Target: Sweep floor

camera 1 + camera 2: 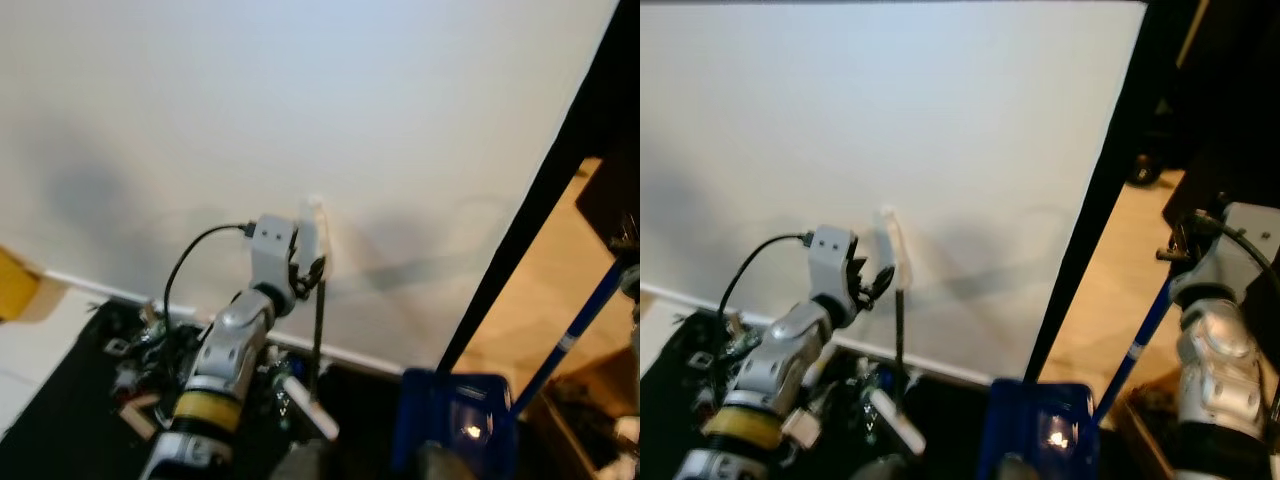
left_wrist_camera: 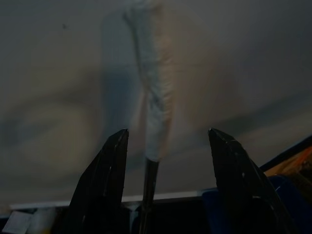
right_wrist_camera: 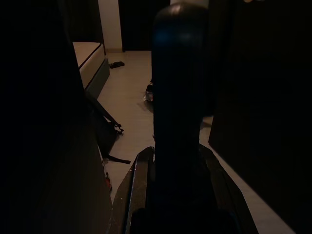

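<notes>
Head views: left gripper (image 1: pixel 310 268) raised before a white wall (image 1: pixel 300 120), beside a thin dark broom handle (image 1: pixel 318 330) with a pale wrapped top (image 1: pixel 316 225). Blue dustpan (image 1: pixel 455 425) low at centre; its blue pole (image 1: pixel 1145 335) slants up to the right gripper (image 1: pixel 1185 240).

Left wrist view: 2 black fingers (image 2: pixel 102 180) spread apart, the wrapped handle top (image 2: pixel 153 112) standing between them; contact cannot be told.

Right wrist view: very dark. Fingers (image 3: pixel 139 187) clamped on the blue pole (image 3: pixel 175 87); pale floor (image 3: pixel 131 83) beyond.

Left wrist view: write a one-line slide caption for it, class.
Open left gripper straddling a thin dark pole with a pale wrapped handle, against a white wall.
</notes>
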